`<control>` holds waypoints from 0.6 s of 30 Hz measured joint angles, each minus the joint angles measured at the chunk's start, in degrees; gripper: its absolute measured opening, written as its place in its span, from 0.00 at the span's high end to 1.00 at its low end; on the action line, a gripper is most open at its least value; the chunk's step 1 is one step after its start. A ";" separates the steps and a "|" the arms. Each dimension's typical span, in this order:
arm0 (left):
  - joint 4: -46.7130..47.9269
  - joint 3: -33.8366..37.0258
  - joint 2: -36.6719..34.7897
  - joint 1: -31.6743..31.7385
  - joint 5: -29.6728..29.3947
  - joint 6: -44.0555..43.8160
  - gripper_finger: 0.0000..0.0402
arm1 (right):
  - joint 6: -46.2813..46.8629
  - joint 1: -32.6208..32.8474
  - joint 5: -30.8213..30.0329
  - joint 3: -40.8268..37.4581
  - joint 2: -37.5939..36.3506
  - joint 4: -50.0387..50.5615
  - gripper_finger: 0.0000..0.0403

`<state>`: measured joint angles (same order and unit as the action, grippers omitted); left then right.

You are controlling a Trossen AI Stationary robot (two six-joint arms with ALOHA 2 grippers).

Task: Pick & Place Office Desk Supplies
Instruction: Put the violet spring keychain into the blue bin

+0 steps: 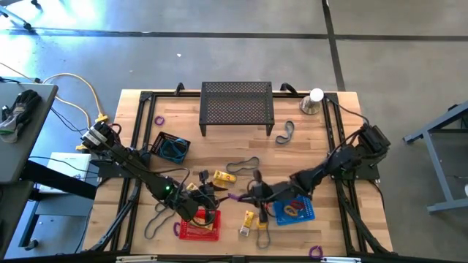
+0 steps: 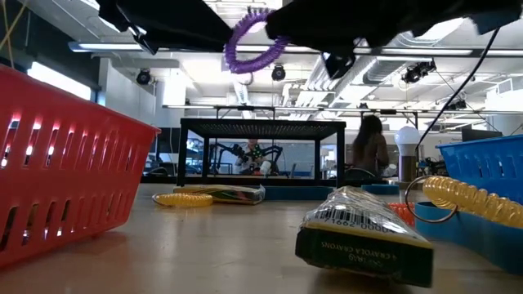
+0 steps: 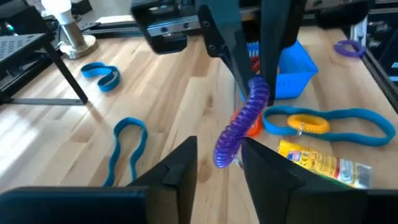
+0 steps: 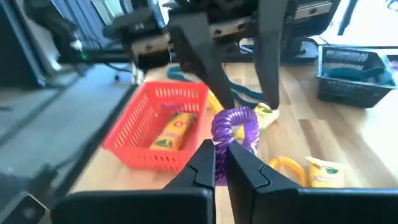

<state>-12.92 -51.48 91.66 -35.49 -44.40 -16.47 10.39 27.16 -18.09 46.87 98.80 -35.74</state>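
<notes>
Right tool (image 4: 221, 163) pinches purple coil (image 4: 234, 124) midair

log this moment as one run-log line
stage: handover | item: purple coil in air | right pincer: shut on coil | left pincer: open beside it

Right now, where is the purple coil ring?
The purple coil ring hangs in the air between the two end effectors, pinched by the right end effector, near the table's front middle between the red basket and blue basket.

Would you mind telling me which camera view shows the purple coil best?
The left wrist view: the purple coil hangs unobstructed. The right wrist view shows it bunched; the low view, a loop overhead; the high view, a speck.
</notes>
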 joint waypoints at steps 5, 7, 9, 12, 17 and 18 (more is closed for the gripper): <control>-1.10 0.00 -0.02 -0.28 -0.09 -1.49 0.66 | -2.55 7.83 -7.61 -0.04 -4.33 8.13 0.98; -1.21 0.00 -0.02 -0.42 -0.07 -2.52 0.66 | -2.05 11.60 -12.77 0.09 -7.43 12.33 0.98; -1.39 0.00 -0.02 -0.47 -0.07 -3.71 0.66 | -1.21 15.26 -19.14 -0.01 -10.38 16.94 0.98; -1.43 0.00 -0.02 -0.43 -0.09 -4.68 0.66 | 1.50 20.05 -25.70 0.00 -15.41 22.94 0.98; -2.99 0.00 -0.02 0.37 -0.10 -4.59 0.66 | 12.65 26.45 -30.24 0.00 -22.56 37.90 0.98; -3.41 0.00 -0.02 0.53 -0.11 -4.59 0.66 | 15.45 27.48 -31.17 0.00 -23.41 40.18 0.98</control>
<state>-16.34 -51.48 91.64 -34.96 -44.52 -21.06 25.83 54.64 -49.27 46.87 75.39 4.44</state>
